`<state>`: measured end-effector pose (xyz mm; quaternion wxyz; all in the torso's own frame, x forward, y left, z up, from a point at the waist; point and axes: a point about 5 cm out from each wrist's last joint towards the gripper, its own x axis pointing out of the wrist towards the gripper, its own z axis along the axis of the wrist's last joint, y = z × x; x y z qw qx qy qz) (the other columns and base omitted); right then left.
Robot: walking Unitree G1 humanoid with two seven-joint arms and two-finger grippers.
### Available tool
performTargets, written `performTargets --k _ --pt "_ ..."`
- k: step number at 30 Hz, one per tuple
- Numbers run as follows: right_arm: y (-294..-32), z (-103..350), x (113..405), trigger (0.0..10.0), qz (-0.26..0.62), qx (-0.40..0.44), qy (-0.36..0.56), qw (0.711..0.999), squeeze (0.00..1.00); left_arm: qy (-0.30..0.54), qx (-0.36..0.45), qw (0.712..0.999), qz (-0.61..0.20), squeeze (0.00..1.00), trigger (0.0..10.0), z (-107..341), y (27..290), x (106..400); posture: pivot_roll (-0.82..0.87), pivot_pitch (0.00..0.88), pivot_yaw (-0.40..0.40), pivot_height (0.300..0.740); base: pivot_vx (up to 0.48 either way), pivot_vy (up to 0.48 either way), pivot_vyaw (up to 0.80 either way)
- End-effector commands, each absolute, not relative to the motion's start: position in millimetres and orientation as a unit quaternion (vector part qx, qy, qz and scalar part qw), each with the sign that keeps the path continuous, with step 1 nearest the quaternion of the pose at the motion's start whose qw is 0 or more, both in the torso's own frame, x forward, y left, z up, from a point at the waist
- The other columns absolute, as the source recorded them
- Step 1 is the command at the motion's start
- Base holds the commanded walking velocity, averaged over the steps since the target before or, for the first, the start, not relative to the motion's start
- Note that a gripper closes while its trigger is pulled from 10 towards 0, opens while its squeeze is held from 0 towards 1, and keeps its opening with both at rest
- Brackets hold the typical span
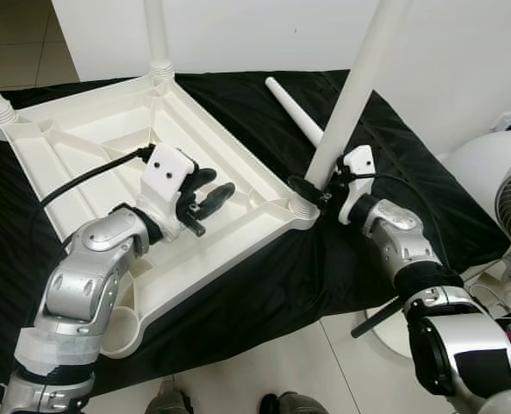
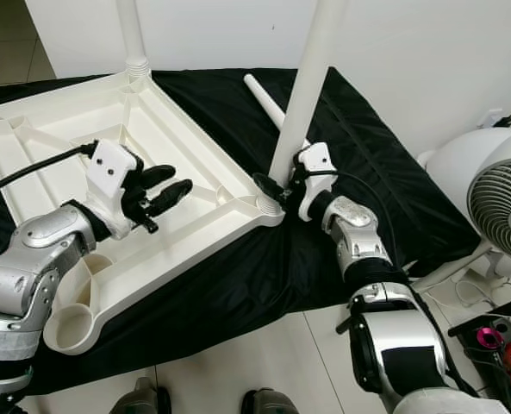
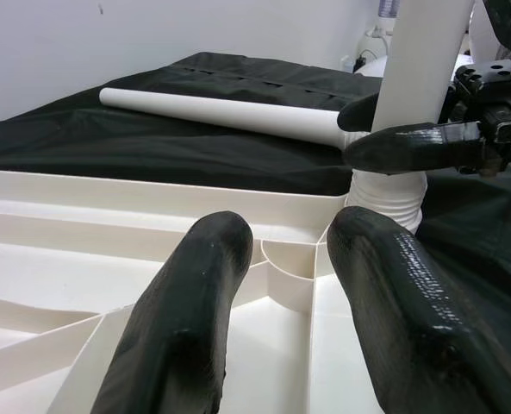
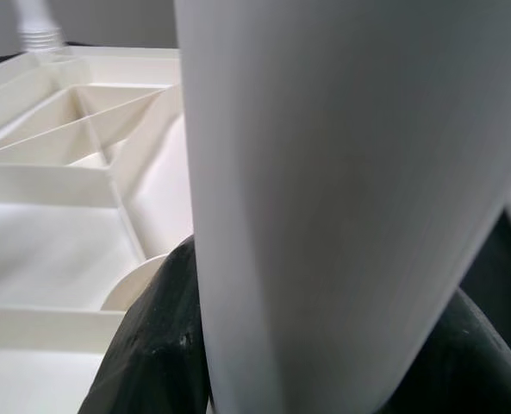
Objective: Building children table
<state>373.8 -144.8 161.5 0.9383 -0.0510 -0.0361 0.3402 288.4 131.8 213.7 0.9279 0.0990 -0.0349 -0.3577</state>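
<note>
The right tool is clamped low on an upright white leg, one finger on each side, just above the ribbed collar where the leg meets the corner socket. That low hold looks wise to me: the leg is a smooth, tapering plastic tube, probably light and stiff but slippery (a higher grip would likely wobble it). The left tool hovers over the upturned tabletop with its fingers apart, holding nothing. The tabletop is white, ribbed underneath, lying on a black cloth. Two more legs stand in far corners; a spare leg lies loose on the cloth beyond.
</note>
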Motion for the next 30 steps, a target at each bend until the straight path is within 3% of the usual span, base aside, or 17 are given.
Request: performTargets --k 1,6,10,14,20,30 --pt "-144.9 142.4 371.4 10.0 0.312 -0.048 0.008 0.949 0.0 -0.038 0.099 0.934 -0.341 0.0 10.0 215.5 132.6 287.9 -0.02 0.096 -0.044 0.74 0.0 0.0 0.0" --pt "-139.2 141.1 370.0 10.0 0.281 -0.041 -0.003 0.959 0.0 -0.037 0.098 0.935 -0.34 0.0 10.0 215.0 133.0 286.6 -0.02 0.096 -0.054 0.74 0.0 0.0 0.0" --pt "-120.0 132.9 361.5 10.0 0.191 0.015 -0.008 0.981 0.0 -0.036 0.095 0.935 -0.34 0.0 10.0 213.3 132.6 284.0 -0.01 0.095 -0.065 0.74 0.0 0.0 0.0" --pt "-115.8 130.0 358.5 10.0 0.156 0.035 -0.003 0.987 0.0 -0.035 0.095 0.935 -0.34 0.0 10.0 212.4 132.1 282.9 -0.01 0.092 -0.069 0.74 0.0 0.0 0.0" --pt "-99.0 132.4 343.8 10.0 0.003 0.069 -0.007 0.998 0.0 -0.033 0.093 0.934 -0.344 0.0 10.0 210.5 130.2 281.7 -0.01 0.081 -0.074 0.74 0.0 0.0 0.0" --pt "-92.7 135.1 332.1 10.0 -0.02 0.065 0.0 0.998 0.0 -0.033 0.091 0.932 -0.35 0.0 10.0 209.3 128.0 281.5 -0.02 0.069 -0.075 0.74 0.0 0.0 0.0"
